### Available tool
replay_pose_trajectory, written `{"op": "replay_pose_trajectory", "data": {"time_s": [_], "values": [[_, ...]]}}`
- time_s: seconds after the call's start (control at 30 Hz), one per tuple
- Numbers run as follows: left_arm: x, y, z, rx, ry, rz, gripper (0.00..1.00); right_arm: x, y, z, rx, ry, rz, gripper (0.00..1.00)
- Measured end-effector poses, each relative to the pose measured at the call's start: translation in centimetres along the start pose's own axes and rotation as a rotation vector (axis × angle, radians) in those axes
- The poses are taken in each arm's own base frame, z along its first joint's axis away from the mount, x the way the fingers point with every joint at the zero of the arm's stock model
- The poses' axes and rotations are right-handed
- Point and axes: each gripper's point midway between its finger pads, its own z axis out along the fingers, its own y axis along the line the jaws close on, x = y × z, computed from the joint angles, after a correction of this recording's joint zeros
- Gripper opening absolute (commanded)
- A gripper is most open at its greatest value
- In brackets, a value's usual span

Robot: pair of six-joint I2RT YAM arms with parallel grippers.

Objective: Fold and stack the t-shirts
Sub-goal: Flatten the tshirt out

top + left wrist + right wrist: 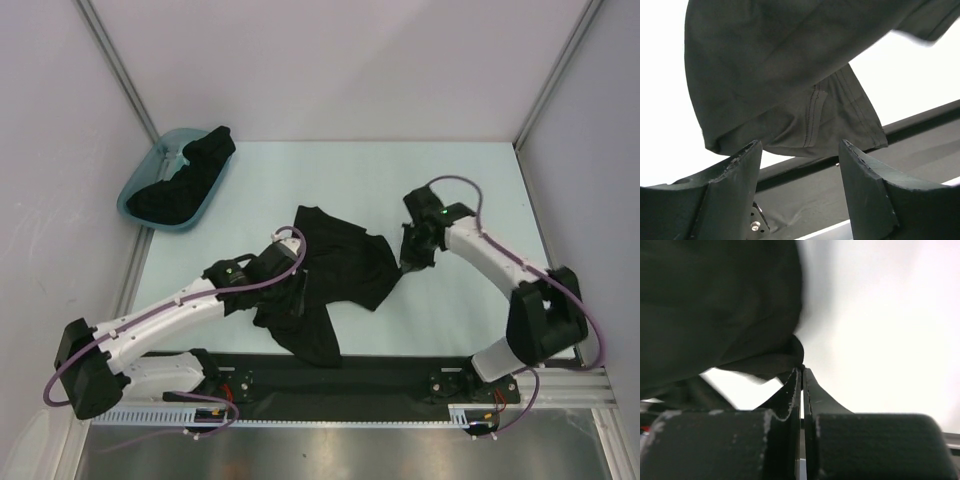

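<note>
- Table (450, 180): pale mint top, enclosed by white walls (330, 60) on the far, left and right sides.
- Black strip (380, 375) runs along the near edge between the two arm bases.
- T-shirt (345, 262): black, crumpled, lying about mid-table. A near lobe reaches down to the black strip. The far edge stops well short of the far wall.
- Open room: bare table on the far side of the t-shirt, and a wide bare patch between it and the right wall, partly crossed by the right arm. A narrower bare band lies on the left, between the t-shirt and the teal tub (135, 190).
- Teal tub sits at the far-left corner, against the left wall and well apart from the t-shirt.
- Heap of black cloth (185, 180) fills the tub and spills over its far rim.
- Left gripper (800, 146): jaws apart, nothing between them. Its fingers (735, 180) sit just short of a stitched hem of the t-shirt, which hangs ahead of the tips.
- Right gripper (410, 258): at the right edge of the t-shirt, jaws pressed together, with a fold of that edge pinched at the very tips.
- Count: one t-shirt on the table, one tub, two arms. I cannot tell how many shirts are in the tub.
</note>
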Motion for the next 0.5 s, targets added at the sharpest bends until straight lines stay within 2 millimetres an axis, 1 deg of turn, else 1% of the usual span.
{"op": "replay_pose_trajectory", "data": {"time_s": [0.07,0.1,0.17,0.2,0.27,0.3,0.4,0.5], "values": [[-0.1,-0.3,-0.1,0.002,-0.009,0.021,0.65,-2.4,0.5,-3.8,-0.043,-0.093,0.019,0.0],[-0.2,-0.4,-0.2,0.009,-0.019,0.024,0.64,-3.7,0.7,-6.1,-0.072,-0.148,0.031,0.0],[-0.7,-0.6,-0.5,0.019,-0.048,0.021,0.62,-6.0,1.2,-11.2,-0.136,-0.274,0.051,0.0],[-1.0,-0.6,-0.7,0.021,-0.065,0.018,0.61,-6.8,1.3,-13.4,-0.162,-0.328,0.062,0.0],[-1.6,-0.6,-1.3,0.028,-0.1,0.014,0.59,-8.2,1.3,-18.8,-0.22,-0.442,0.085,0.0],[-2.1,-0.7,-1.6,0.031,-0.125,0.01,0.59,-8.6,1.4,-21.1,-0.248,-0.49,0.093,0.0],[-3.7,-0.8,-2.9,0.043,-0.206,-0.005,0.61,-8.7,2.1,-26.7,-0.325,-0.587,0.089,0.0],[-5.2,-0.9,-4.4,0.062,-0.29,-0.016,0.69,-8.4,3.0,-30.3,-0.389,-0.635,0.076,0.0]]}}
